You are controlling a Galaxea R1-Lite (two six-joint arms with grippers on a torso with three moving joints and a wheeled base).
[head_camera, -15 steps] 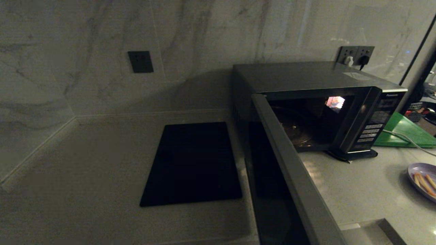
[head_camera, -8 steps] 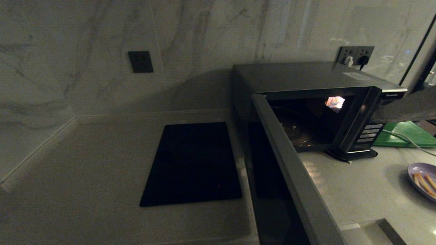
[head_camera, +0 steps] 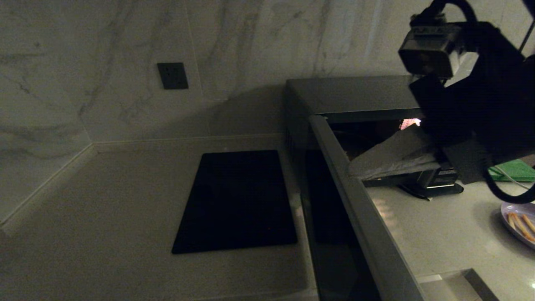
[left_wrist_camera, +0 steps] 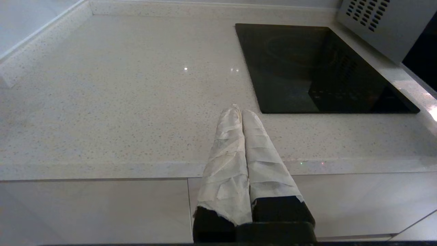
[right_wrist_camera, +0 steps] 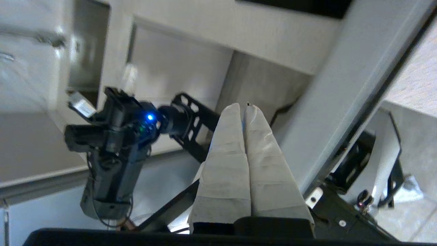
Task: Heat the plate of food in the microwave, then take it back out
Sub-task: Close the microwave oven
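Note:
The microwave (head_camera: 355, 94) stands at the back right of the counter, and its door (head_camera: 368, 225) is swung wide open toward me. My right gripper (head_camera: 353, 169) hangs in front of the open cavity, shut and empty, with its white-wrapped fingertips (right_wrist_camera: 235, 112) close to the door's inner face. The arm behind it hides the button panel. The lavender plate of food (head_camera: 508, 209) with orange sticks (head_camera: 520, 225) rests on the counter at the far right edge, apart from both grippers. My left gripper (left_wrist_camera: 238, 110) is shut and empty above the counter's front edge, out of the head view.
A flat black mat (head_camera: 236, 200) lies on the counter left of the microwave, also in the left wrist view as the mat (left_wrist_camera: 317, 65). A green board (head_camera: 516, 169) and a white cable lie right of the microwave. A dark wall socket (head_camera: 172, 75) sits on the marble backsplash.
My right arm has swung into the head view from the right and now covers the microwave's front and button panel. The door and the plate have stayed put.

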